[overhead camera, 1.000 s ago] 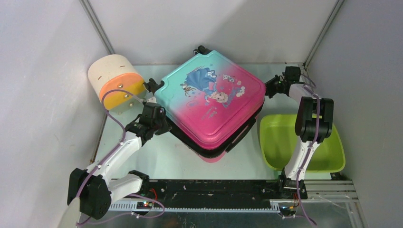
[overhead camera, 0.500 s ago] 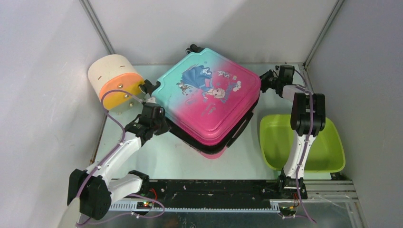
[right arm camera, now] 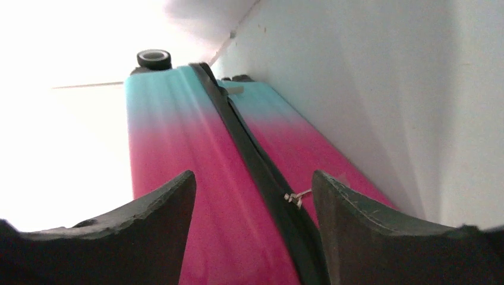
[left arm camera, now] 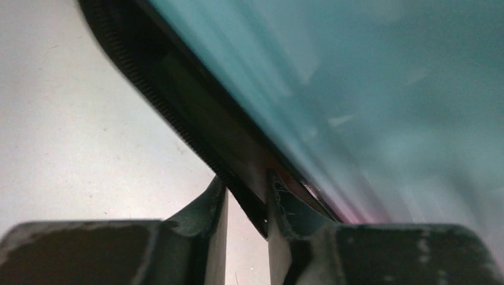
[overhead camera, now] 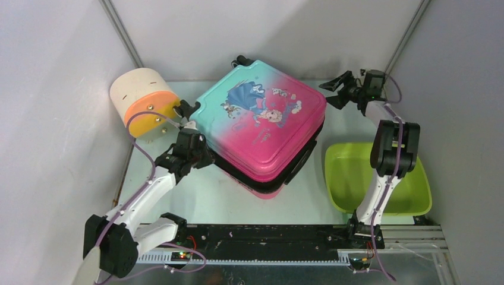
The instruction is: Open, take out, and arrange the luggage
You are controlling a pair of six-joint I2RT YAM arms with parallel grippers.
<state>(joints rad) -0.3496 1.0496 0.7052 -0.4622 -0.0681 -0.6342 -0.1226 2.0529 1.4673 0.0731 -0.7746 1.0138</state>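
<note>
Pale table (overhead camera: pixel 196 199) across the lower middle of the top view. At centre frame, flat on it and turned cornerwise, the suitcase (overhead camera: pixel 261 127), printed pink-and-teal shell up, a black wheel at its top corner. Lower right, near it, a lime-green tub (overhead camera: pixel 410 193). Upper left, a cream-and-orange cylinder (overhead camera: pixel 145 104) on its side, close to the teal corner. Left jaws nearly closed, pinching the suitcase's black zip edge on its left side. Right jaws spread wide at upper right, gripping nothing, apart from the suitcase's right corner.
</note>
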